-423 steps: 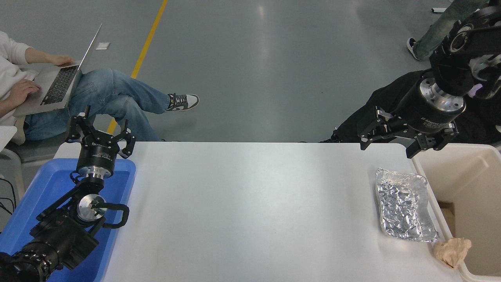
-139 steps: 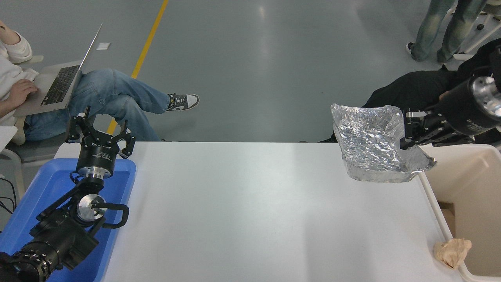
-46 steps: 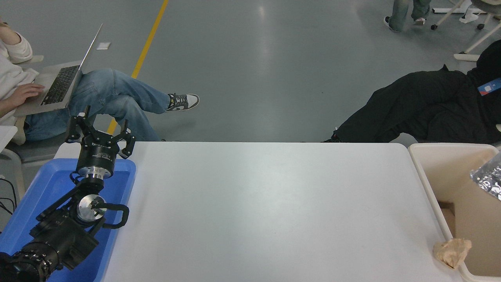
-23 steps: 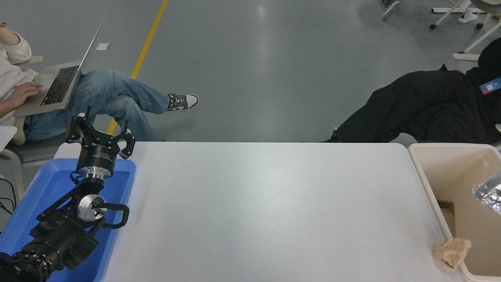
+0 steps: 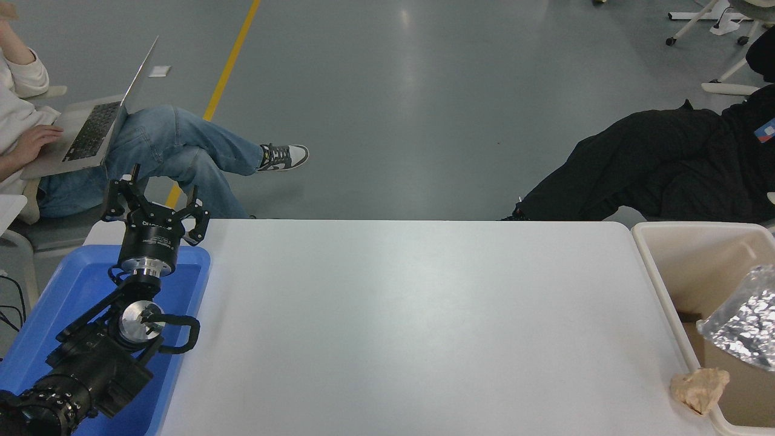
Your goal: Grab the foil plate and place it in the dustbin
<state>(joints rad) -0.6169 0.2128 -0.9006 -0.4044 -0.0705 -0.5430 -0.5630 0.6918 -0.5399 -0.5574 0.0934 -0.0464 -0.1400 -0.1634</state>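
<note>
because only the head view is given, everything comes from that one high camera looking down over the white table (image 5: 412, 315). the foil plate (image 5: 742, 321) shows at the right edge, inside the rim of the dustbin (image 5: 660, 284), tilted against its inner space and partly cut off by the frame; it seems to be dropping or resting there, which suits the task's final step. the right gripper is out of sight, so nothing shows whether anything holds the foil. the left gripper (image 5: 154, 209) is parked at the lower left with its fingers spread and empty, sitting over the blue tray (image 5: 66, 284), far to the left of the bin, clear of the work. a tan paper wad (image 5: 699, 387) perches on the bin's near rim, just below the foil. a person with a laptop (image 5: 91, 124) sits beyond the left gripper; another person in black (image 5: 654, 163) sits beyond the bin.
</note>
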